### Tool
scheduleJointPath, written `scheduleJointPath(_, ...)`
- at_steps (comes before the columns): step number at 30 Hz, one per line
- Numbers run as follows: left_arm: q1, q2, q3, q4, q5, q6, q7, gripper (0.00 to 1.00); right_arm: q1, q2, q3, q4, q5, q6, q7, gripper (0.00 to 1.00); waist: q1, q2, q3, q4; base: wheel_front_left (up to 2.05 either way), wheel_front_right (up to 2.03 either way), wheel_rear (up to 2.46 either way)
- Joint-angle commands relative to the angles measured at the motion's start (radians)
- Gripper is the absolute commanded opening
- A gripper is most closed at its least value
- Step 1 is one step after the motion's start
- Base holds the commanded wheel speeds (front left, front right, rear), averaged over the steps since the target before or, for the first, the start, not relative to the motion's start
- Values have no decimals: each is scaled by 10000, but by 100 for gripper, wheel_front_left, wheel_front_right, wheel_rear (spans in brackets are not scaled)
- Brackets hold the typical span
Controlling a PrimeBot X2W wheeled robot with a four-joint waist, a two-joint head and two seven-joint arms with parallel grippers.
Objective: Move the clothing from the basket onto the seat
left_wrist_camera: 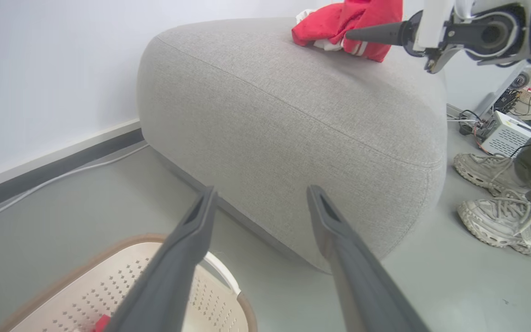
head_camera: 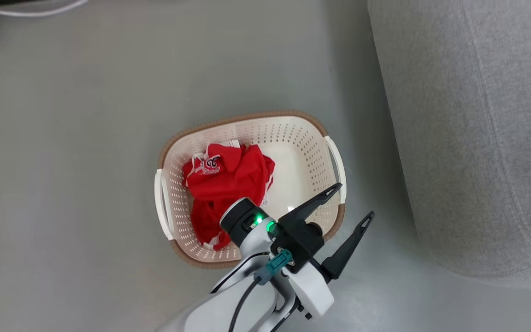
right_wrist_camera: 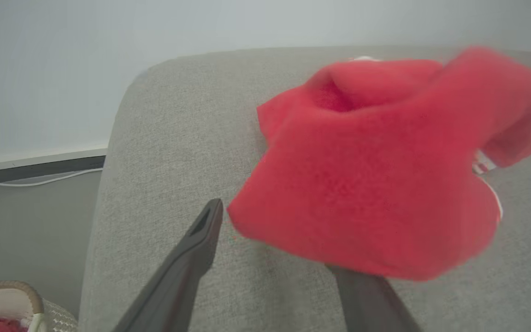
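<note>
While the left pincer (head_camera: 355, 199) hung released over the basket (head_camera: 293, 133) at its end nearest the seat (head_camera: 468, 138), red clothing (head_camera: 228, 180) crumpled inside, the right pincer (right_wrist_camera: 275, 236) stood spread above the seat, a blurred red garment (right_wrist_camera: 376, 175) covering one finger.

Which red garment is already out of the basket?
The plain garment on top of the grey seat. The lettered garment lies bunched inside the basket.

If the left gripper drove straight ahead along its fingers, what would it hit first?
Most likely the grey side of the seat; the left gripper points at it across bare floor, though depth is unclear.
</note>
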Motion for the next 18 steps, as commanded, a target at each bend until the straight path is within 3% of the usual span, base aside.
scheduleJointPath(1,232,-45,296,-201,119,-86,-49,100,533,-343,141,-183,-43,25,-59,100,0,0,-430,180,0,0,0)
scheduleJointPath(11,1538,-45,1716,-279,459,-404,-49,100,1615,349,746,-825,-440,25,-59,100,0,0,-1703,703,0,0,0)
scheduleJointPath(18,2491,-45,3347,-480,883,-256,-49,100,2070,978,277,-1929,-1081,25,-59,100,0,0,-2503,1048,0,0,0)
